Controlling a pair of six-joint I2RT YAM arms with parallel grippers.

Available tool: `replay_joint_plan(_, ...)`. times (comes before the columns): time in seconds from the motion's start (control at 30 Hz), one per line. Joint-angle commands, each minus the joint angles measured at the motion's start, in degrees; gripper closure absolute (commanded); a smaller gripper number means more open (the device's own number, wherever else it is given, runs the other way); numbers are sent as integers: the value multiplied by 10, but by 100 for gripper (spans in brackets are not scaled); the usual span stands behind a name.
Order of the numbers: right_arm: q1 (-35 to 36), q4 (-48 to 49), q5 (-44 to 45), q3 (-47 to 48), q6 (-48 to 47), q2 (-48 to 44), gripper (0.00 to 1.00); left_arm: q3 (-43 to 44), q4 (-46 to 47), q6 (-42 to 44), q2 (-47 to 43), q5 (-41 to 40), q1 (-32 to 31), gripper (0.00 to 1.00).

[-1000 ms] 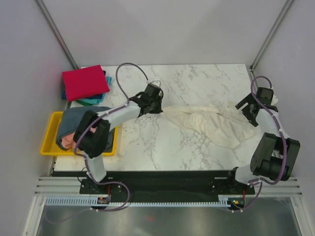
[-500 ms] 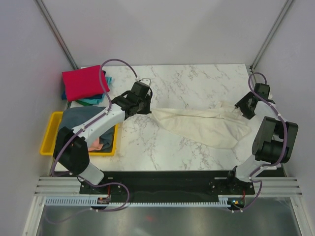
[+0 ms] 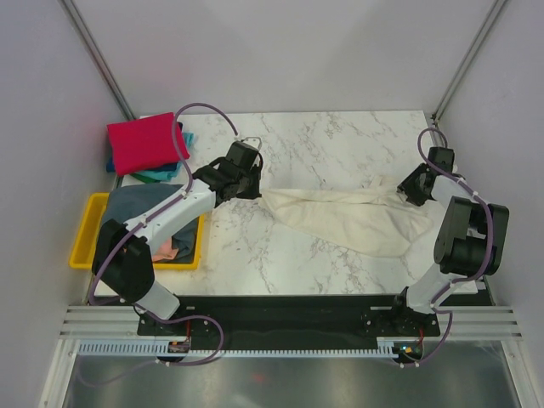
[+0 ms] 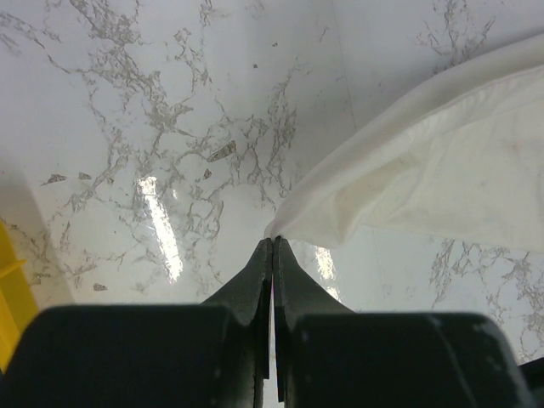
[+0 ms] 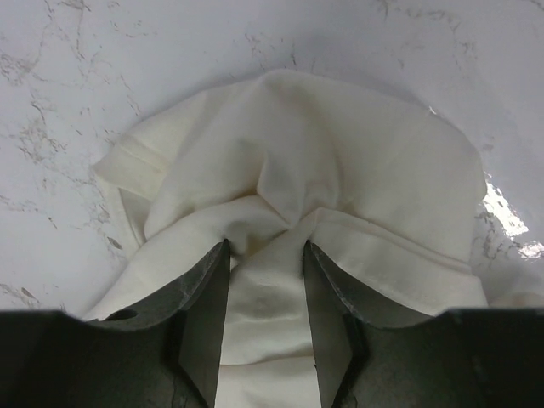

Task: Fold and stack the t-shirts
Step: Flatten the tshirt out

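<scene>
The cream-white t-shirt (image 3: 348,217) lies stretched across the marble table between both arms. My left gripper (image 3: 257,192) is shut on its left corner; in the left wrist view the fingertips (image 4: 272,240) pinch the cloth's point (image 4: 442,170) tight. My right gripper (image 3: 414,185) sits on the shirt's right end, and its jaws (image 5: 265,245) have closed in on a raised fold of cream cloth (image 5: 297,144) that fills the gap between them. A folded red t-shirt (image 3: 146,143) rests on a teal one (image 3: 161,174) at the back left.
A yellow tray (image 3: 89,229) at the left edge holds a slate grey-blue t-shirt (image 3: 136,204) and a salmon pink one (image 3: 166,249). Its corner shows in the left wrist view (image 4: 10,289). Metal frame posts stand at the back corners.
My left gripper pulled the shirt's corner leftwards, drawing the cloth straight. The right gripper came down onto the shirt's right end and its jaws narrowed onto a fold.
</scene>
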Motion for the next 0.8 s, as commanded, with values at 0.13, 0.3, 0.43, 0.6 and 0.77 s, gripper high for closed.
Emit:
replay_joint_plan(0.13, 1, 29, -20, -27, -3, -29, 70, -3, 6, 8, -5, 12, -1, 98)
replay_joint_plan(0.3, 4, 29, -18, -36, -4, -39, 90, -5, 6, 8, -6, 4, -1, 98)
replay_joint_plan(0.43, 5, 19, -25, -33, -6, -64, 96, -3, 6, 11, -6, 3, -1, 98)
replay_joint_plan(0.6, 5, -29, -38, 3, -17, -124, 98, 12, -2, 16, -25, 0, -1, 98)
replay_joint_plan(0.77, 5, -80, -40, 62, -25, -205, 100, 53, -26, 17, -66, 2, -1, 98)
